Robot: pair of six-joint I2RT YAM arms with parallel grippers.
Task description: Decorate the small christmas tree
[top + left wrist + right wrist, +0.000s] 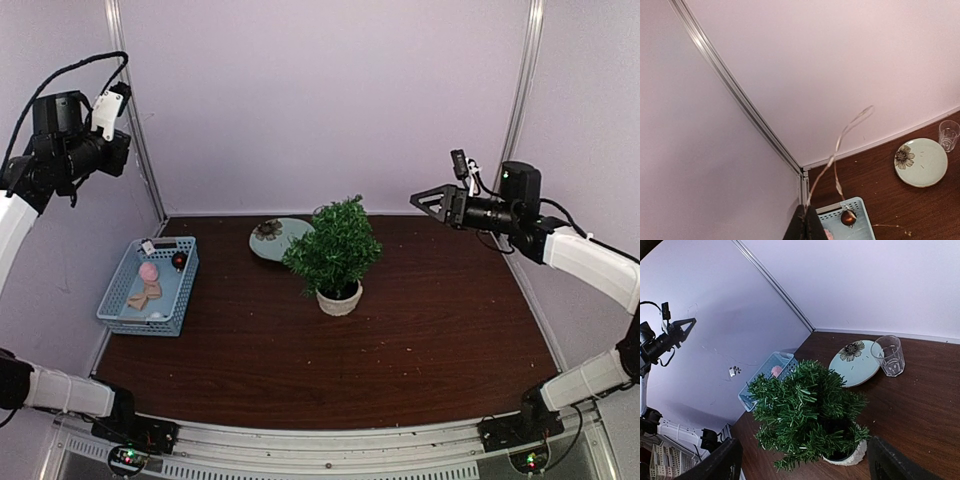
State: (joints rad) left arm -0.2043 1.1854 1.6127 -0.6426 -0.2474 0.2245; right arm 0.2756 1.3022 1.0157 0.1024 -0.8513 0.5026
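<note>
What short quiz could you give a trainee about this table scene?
1. True or false: the left gripper is open.
2. What stands beside the flower plate? A) a spoon B) a clear glass cup C) a bottle
3. Fill in: the small christmas tree stands in a round off-white ____.
Key: 1 false, it is shut on a thin thread. 2 B. 3 pot.
</note>
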